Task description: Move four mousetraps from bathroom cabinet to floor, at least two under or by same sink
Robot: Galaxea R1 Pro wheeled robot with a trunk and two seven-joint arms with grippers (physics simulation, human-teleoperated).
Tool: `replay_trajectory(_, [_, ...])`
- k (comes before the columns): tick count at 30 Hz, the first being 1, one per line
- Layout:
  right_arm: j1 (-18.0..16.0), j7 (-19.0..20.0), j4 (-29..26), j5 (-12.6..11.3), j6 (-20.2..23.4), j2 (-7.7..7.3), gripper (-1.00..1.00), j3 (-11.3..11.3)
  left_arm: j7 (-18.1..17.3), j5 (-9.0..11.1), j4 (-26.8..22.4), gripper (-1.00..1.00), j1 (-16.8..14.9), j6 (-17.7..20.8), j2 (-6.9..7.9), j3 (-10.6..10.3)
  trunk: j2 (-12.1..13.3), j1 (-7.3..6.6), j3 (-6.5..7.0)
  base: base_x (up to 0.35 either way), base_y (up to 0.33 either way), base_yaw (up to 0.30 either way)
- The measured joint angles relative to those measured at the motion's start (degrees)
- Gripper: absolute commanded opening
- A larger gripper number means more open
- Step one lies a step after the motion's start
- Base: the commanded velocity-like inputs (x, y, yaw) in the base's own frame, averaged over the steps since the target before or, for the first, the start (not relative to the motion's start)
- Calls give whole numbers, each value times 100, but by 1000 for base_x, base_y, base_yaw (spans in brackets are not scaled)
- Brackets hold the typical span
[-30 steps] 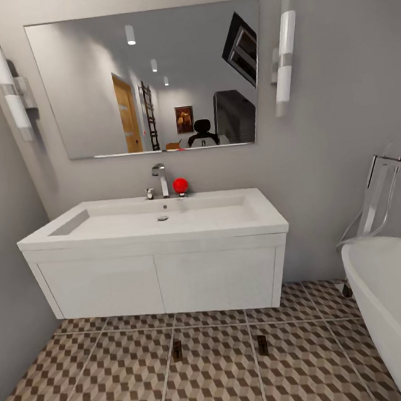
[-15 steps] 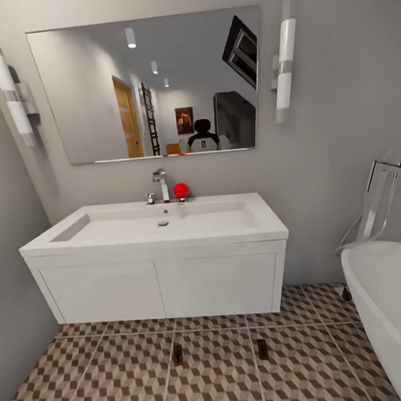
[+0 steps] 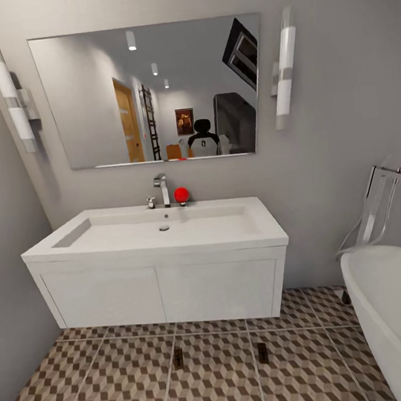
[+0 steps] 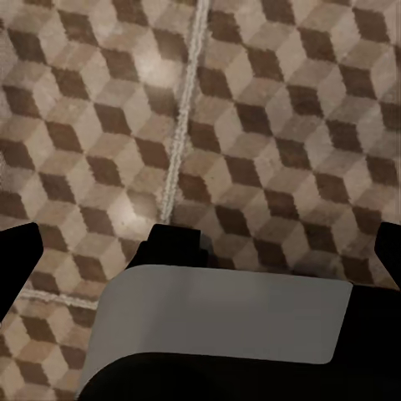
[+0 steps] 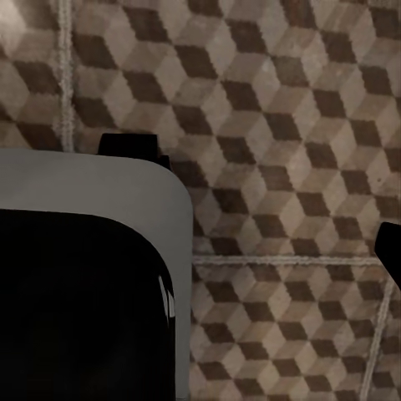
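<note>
White trough sink [image 3: 160, 229] hanging on the grey wall under a mirror [image 3: 147, 92], with a white bathtub [image 3: 392, 311] standing off to one side. Lying on the cube-patterned bathroom floor [image 3: 120, 386] just in front of the vanity's front edge: two dark-brown mousetraps [image 3: 178, 358] [image 3: 262, 353], well apart. Showing at both wrist-view edges: dark finger [image 4: 17, 259] [image 5: 391, 246] parts over tiles, grip state impossible to tell.

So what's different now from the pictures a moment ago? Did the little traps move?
No, only the camera moved: it tipped up or rose a little, so everything slid lower in the head view. The two mousetraps lie on the same bathroom floor tiles in front of the sink, and the red ball is still by the tap. Nothing was grabbed or let go.
</note>
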Motion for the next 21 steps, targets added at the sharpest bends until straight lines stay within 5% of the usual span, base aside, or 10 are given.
replay_trajectory(21, [3, 25, 0, 0, -1, 1, 100, 0, 8, -12, 0, 100, 39, -29, -82, -2, 842, -461, 377, 0, 0, 0])
